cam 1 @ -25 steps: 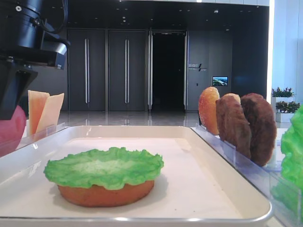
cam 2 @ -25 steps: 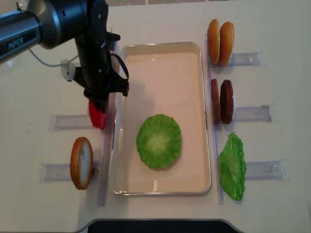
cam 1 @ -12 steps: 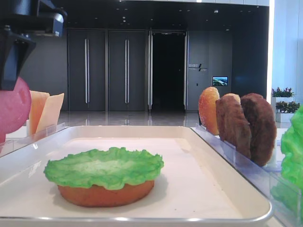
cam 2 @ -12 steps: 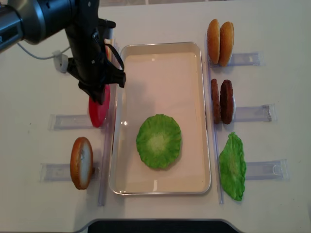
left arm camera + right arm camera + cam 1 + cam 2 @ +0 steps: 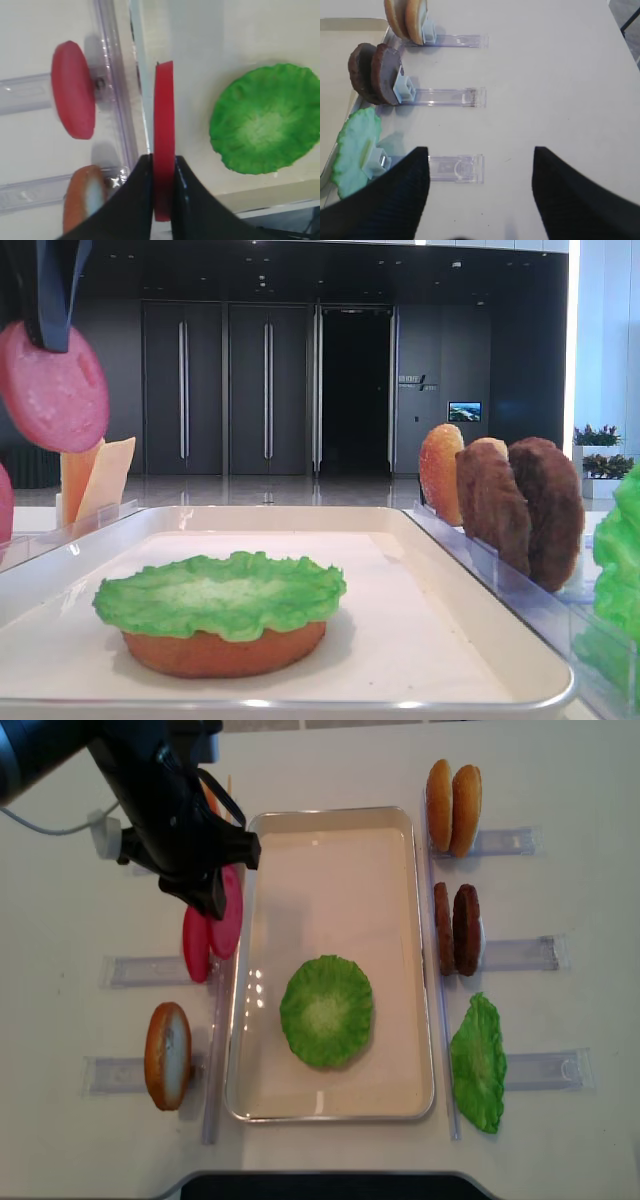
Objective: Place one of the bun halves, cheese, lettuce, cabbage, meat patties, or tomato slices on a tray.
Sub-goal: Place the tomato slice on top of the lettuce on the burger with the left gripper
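Observation:
My left gripper (image 5: 163, 162) is shut on a red tomato slice (image 5: 163, 125), holding it on edge by its rim. In the top view the held tomato slice (image 5: 228, 915) hangs over the left rim of the white tray (image 5: 330, 870). It floats high at the left in the low view, as a pink disc (image 5: 52, 385). Another tomato slice (image 5: 195, 945) stands in its clear holder just to the left. On the tray a green lettuce (image 5: 326, 1011) lies over a bun half (image 5: 225, 652). My right gripper (image 5: 480, 151) is open above bare table, off the tray's right side.
Right of the tray stand two bun halves (image 5: 452, 795), two meat patties (image 5: 457, 930) and a lettuce leaf (image 5: 478, 1063) in clear holders. A bun half (image 5: 167, 1055) stands at the lower left. Cheese slices (image 5: 95, 475) stand at the far left. The lettuce leaf's holder (image 5: 455, 169) lies by the right gripper.
The left gripper has lifted the tomato slice up out of its holder and carried it right, to the tray's left rim. Nothing else has moved.

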Robot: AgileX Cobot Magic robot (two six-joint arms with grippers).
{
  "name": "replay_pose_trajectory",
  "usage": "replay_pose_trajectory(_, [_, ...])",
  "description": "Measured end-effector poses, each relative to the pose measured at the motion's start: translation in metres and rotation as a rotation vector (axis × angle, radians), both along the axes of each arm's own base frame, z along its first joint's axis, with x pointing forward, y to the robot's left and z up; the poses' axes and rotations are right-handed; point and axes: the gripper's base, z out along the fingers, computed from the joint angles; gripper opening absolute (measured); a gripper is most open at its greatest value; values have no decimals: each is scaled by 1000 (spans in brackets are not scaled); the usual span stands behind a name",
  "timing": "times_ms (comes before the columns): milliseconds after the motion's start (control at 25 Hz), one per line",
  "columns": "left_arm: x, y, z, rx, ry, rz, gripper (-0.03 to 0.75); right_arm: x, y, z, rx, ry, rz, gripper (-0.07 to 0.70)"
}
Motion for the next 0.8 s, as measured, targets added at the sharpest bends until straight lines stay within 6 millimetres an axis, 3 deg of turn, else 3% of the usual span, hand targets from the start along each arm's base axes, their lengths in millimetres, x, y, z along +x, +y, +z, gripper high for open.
replay_pose_trajectory(240, [-5,-17,-3,-205,6,-40,55,0,0,0,0,0,0,454])
replay_pose_trajectory(480, [-21,-26,-38,-382,41,-60,55,0,0,0,0,0,0,454])
replay_pose_trajectory(800, [-30,-32,-57,-515,30,-59,55,0,0,0,0,0,0,454])
